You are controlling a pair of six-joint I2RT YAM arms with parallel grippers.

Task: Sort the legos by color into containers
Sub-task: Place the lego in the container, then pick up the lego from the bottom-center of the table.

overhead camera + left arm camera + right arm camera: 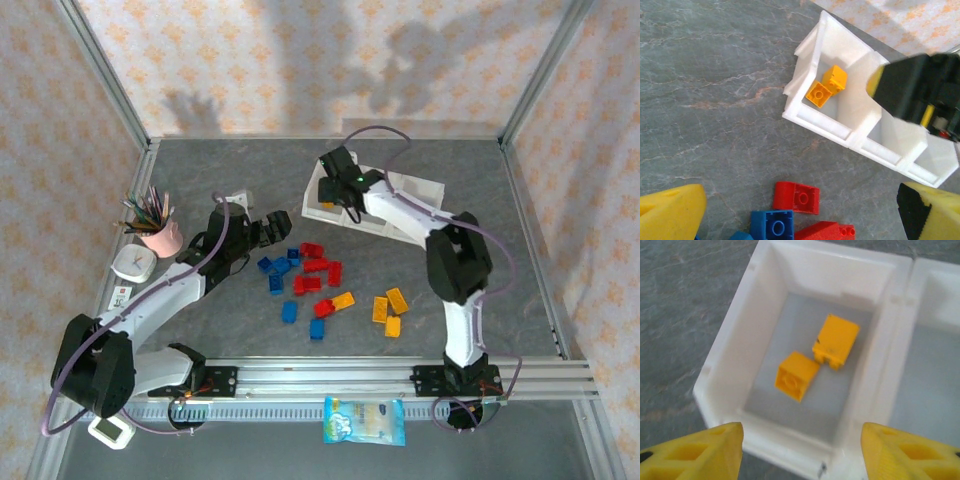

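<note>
Grey marbled tabletop (200, 180), patterned walls (300, 60) behind. Right gripper (800, 432) poised above the white tray (722, 365), jaws apart and empty, over the left-end compartment with two yellow-orange legos (797, 376) lying inside, evidently that colour's bin. Left gripper (802, 212) spread wide, holding nothing, near the loose legos (315, 266) awaiting sorting.

right fingers (700, 452) apart, empty | left fingers (670, 215) apart, empty

Left arm (150, 305) and right arm (462, 330) of white links, black joints, lilac cable (378, 128) looped along each, green light (357, 181) at right wrist, left hand (802, 210) and right hand (802, 445) with chunky yellow fingers (695, 452)
</note>
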